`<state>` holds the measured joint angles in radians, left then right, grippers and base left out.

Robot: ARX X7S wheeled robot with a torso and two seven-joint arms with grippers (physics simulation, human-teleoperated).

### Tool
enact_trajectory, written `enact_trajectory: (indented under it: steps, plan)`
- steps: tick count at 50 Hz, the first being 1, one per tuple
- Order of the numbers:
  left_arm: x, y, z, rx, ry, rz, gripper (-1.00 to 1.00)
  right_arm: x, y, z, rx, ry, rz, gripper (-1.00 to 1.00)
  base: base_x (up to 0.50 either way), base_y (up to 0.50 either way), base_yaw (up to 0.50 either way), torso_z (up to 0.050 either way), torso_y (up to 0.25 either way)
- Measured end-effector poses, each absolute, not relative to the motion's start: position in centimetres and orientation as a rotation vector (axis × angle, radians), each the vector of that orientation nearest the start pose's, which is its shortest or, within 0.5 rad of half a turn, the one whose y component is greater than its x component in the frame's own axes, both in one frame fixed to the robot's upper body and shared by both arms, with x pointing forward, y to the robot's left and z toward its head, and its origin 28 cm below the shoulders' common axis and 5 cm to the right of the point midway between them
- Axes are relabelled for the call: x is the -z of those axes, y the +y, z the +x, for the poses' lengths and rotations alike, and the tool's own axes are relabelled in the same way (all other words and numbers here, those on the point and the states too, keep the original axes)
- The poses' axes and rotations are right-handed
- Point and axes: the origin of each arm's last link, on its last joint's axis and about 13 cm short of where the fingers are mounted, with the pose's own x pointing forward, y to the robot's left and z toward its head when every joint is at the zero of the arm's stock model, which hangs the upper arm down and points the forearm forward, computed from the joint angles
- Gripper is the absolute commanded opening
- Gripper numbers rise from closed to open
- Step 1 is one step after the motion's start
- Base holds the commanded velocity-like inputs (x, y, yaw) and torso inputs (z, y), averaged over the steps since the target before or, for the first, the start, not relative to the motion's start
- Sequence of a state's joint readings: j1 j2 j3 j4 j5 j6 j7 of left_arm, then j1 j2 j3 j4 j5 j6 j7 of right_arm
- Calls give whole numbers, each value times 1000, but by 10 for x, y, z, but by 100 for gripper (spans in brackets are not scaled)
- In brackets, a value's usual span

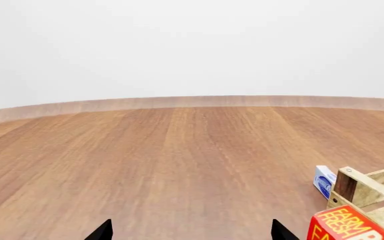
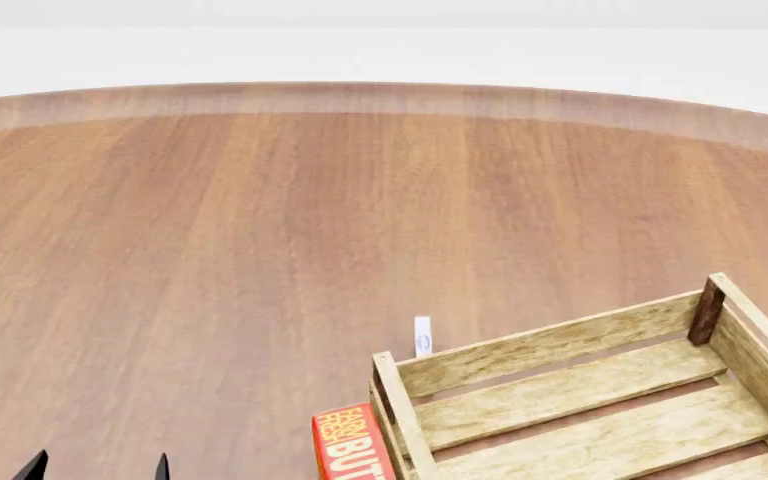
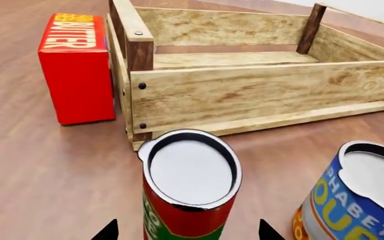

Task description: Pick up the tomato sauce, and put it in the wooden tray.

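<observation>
Directly ahead of the right gripper (image 3: 186, 231), in the right wrist view, the tomato sauce (image 3: 190, 192) is standing upright on the wooden table (image 3: 38, 170), its silver-white top facing up and its red label with a green band showing below. The gripper's two dark fingertips (image 3: 106, 232) are sitting spread wide, one on each side of the can and clear of it, so the jaws are standing open and holding nothing. Just beside the tomato sauce, a blue-and-yellow soup can (image 3: 352, 200) is standing upright, apart from it.

Beyond both cans, the wooden tray (image 3: 259, 90) is resting on the table with nothing showing on its slatted floor. A red butter box (image 3: 75, 67) is standing just beside the tray's near corner post; whether the two are touching cannot be told.

From the head view, the tray (image 2: 544, 350) is lying at the lower right, the butter box (image 2: 351, 445) against its near-left corner, and a small white-and-blue carton (image 2: 422, 336) is standing just past the tray's far-left wall. The tomato sauce is falling outside this view.

Low at the left, the left gripper (image 2: 97, 468) is hovering over bare table, well apart from the tray; in the left wrist view its fingertips (image 1: 102, 231) are standing wide apart, empty.
</observation>
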<state>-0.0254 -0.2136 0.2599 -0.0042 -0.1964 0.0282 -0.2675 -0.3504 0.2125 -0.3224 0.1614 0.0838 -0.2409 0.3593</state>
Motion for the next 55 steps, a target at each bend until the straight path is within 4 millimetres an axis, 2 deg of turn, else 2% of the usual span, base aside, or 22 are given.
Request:
enact_trajectory:
  steps: [22,44,45,55]
  plan:
    - [-13,205,210,-14,1,19,100,62,-92,95,37,308,-95,100,0,0,0,0,0]
    - [-13,204,210,-14,1,20,100,64,-92,96,28,314,-100,100,0,0,0,0,0]
    - [-13,205,210,-14,1,20,100,64,-92,96,28,313,-100,-100,0,0,0,0,0]
    - [-14,204,209,-14,1,21,100,64,-93,96,32,312,-85,-100,0,0,0,0,0]
